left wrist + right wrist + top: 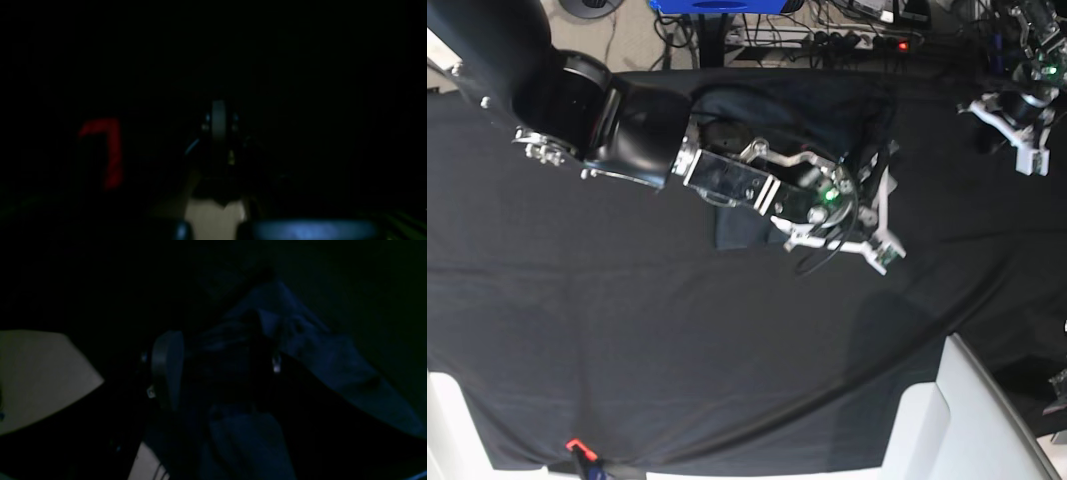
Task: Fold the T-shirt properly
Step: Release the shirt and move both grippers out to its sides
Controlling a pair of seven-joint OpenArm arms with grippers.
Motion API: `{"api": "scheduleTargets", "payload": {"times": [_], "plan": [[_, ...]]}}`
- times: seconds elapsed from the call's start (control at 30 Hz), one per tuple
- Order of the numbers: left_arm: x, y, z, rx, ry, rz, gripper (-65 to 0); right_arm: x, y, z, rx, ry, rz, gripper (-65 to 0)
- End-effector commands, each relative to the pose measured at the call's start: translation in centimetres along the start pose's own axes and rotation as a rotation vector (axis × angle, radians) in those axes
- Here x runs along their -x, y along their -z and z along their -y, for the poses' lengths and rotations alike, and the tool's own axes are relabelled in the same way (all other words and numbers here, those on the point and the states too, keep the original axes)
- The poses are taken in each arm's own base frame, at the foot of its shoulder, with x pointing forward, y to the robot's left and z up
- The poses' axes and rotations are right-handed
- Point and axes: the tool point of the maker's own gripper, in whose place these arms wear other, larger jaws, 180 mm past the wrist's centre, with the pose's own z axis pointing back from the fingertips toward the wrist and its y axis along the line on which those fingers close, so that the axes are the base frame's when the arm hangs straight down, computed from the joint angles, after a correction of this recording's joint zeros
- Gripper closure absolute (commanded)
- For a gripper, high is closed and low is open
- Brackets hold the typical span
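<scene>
The right gripper [877,215] sits over the middle of the table at the end of its long arm, which reaches in from the far left. Its two white fingers stand clearly apart. In the right wrist view the right gripper [220,366] shows one grey pad [166,370] on the left and a small bright fitting on the other finger to the right. Dark bluish cloth fills the gap between them, but the picture is too dim to tell whether either finger presses on it. That cloth is the T-shirt [317,350], and a long rumpled band of it runs off to the right and down. From above, the T-shirt [737,228] lies bunched on the black tablecloth [677,340], mostly under the right arm and wrist. One charcoal patch shows just near of the arm. The left gripper [1017,125] hangs well apart at the far right corner of the table, away from the shirt. In the very dark left wrist view, the left gripper [218,123] has its fingers drawn together into one narrow shape with nothing visible between them. A blurred red angular mark [106,146] sits to its left.
</scene>
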Motion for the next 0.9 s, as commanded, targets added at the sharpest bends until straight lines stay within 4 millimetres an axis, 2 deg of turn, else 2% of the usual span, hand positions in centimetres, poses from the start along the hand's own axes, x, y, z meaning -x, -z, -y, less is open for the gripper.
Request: {"api": "scheduleTargets", "payload": {"times": [0.0, 0.07, 0.17, 0.2, 0.23, 0.3, 0.37, 0.43, 0.5, 0.53, 0.63, 0.7, 0.8, 0.87], "plan": [[-0.6, -0.4, -0.7, -0.011, 0.019, 0.015, 0.0, -2.6, -0.6, 0.5, 0.028, -0.034, 0.067, -32.3], [-0.7, -0.4, -0.7, -0.009, 0.016, 0.019, 0.0, -3.0, -0.6, 1.4, 0.077, -0.083, 0.086, -36.5], [-0.9, -0.5, -0.6, -0.008, 0.016, 0.026, 0.0, -3.5, -0.8, 2.2, 0.133, -0.141, 0.111, -46.1], [-1.0, -0.5, -0.5, -0.005, 0.019, 0.028, 0.0, -3.6, -0.8, 2.2, 0.134, -0.14, 0.117, -47.0], [-1.2, -0.3, 0.1, 0.007, 0.026, 0.034, 0.0, -3.6, -1.0, 2.2, 0.129, -0.126, 0.122, -45.9], [-2.5, -0.2, 1.5, 0.035, 0.069, 0.058, 0.0, -5.2, -2.4, 3.1, 0.115, -0.016, 0.183, -42.9], [-4.3, -0.2, 3.6, 0.082, 0.086, 0.109, 0.0, -5.5, -4.6, 6.1, 0.118, 0.157, 0.245, -41.0], [-5.3, -0.5, 4.5, 0.114, 0.07, 0.126, 0.0, -4.8, -6.6, 8.4, 0.121, 0.299, 0.28, -41.3], [-6.0, -0.6, 4.3, 0.13, 0.067, 0.105, 0.0, -3.6, -9.0, 10.8, 0.134, 0.416, 0.306, -41.1], [-7.0, -0.4, 4.4, 0.147, 0.077, 0.103, 0.0, -2.4, -10.2, 12.0, 0.148, 0.471, 0.306, -41.1], [-8.5, 0.7, 5.4, 0.19, 0.198, 0.015, -18.8, 1.5, -13.4, 15.0, 0.202, 0.591, 0.3, -41.3], [-9.7, 1.6, 5.7, 0.189, 0.31, -0.105, -28.5, 4.4, -14.7, 16.4, 0.236, 0.675, 0.27, -41.3], [-11.6, 2.1, 5.6, 0.16, 0.354, -0.219, -36.0, 8.3, -15.8, 18.2, 0.283, 0.795, 0.228, -41.3], [-13.2, 2.3, 6.1, 0.142, 0.313, -0.232, -36.7, 10.6, -16.1, 18.7, 0.308, 0.863, 0.205, -41.3]]}}
